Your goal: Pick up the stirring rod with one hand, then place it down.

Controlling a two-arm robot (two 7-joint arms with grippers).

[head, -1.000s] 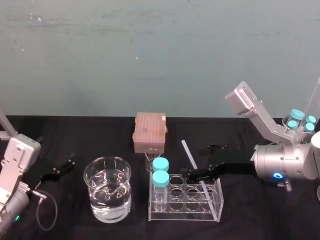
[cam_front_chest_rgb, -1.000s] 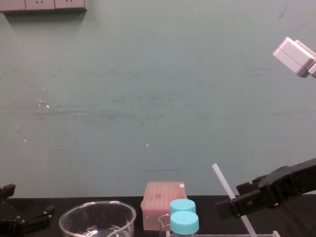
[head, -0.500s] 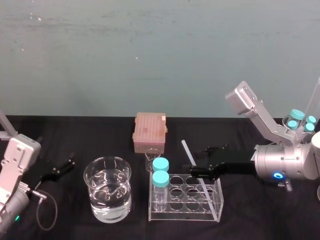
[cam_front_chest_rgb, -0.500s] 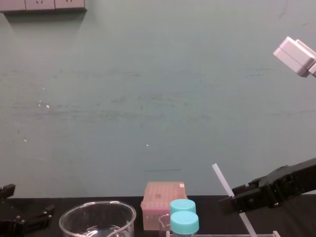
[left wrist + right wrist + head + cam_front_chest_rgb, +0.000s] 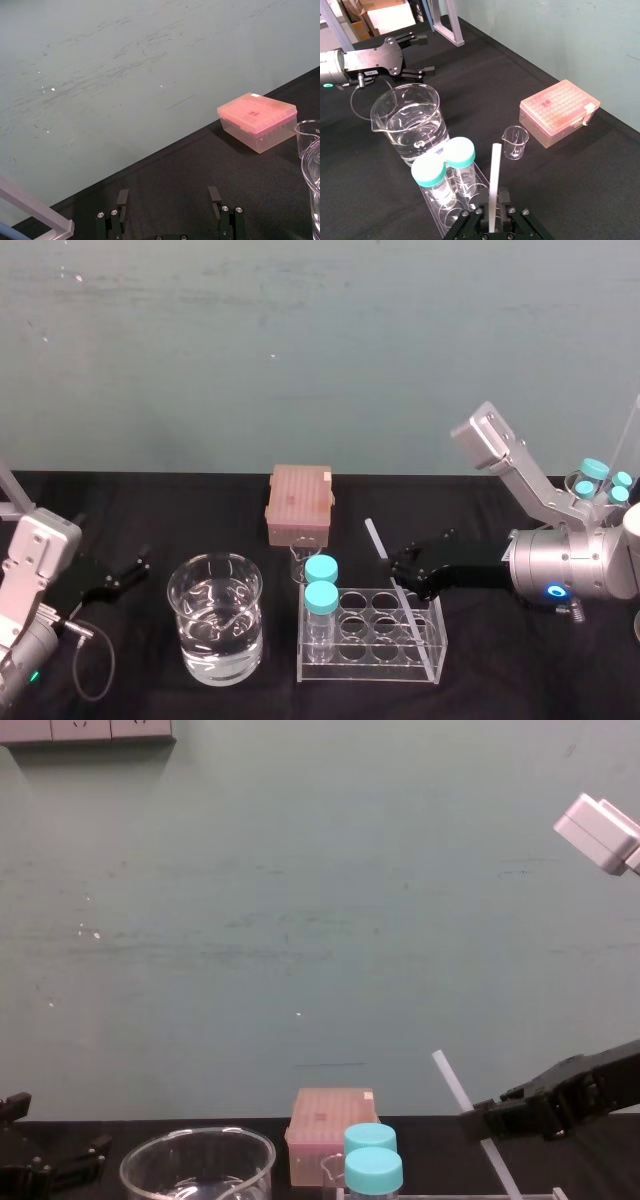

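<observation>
The stirring rod (image 5: 377, 540) is seen standing tilted in a clear test tube rack (image 5: 370, 670) on the black table (image 5: 500, 680). Its lower part is sunk into the rack's right side, and its upper end leans up and back toward the robot's left; the exact well cannot be told. The right gripper (image 5: 400, 565) is held level just above the rack's far right corner, reaching in from the right. Its 2 flat fingers are closing in on either side of the rod. In the right wrist view the rod (image 5: 494, 175) is shown running up between the nearly closed fingers (image 5: 470, 218), with a narrow dark gap on each side, so nothing is being pinched. In the chest view the rod (image 5: 452, 1082) is crossed by the tip of the right gripper (image 5: 478, 1112) at about mid-height. 2 blue-capped tubes (image 5: 320, 585) are held in the rack's left wells. A large beaker of water (image 5: 215, 630) is placed just left of the rack. A small empty beaker (image 5: 514, 142) and a pink tip box (image 5: 298, 502) are set behind the rack. The left gripper (image 5: 115, 580) is parked low over the table's left side, well apart from the rack, and its fingers (image 5: 122, 200) are seen held wide apart with nothing between them.
</observation>
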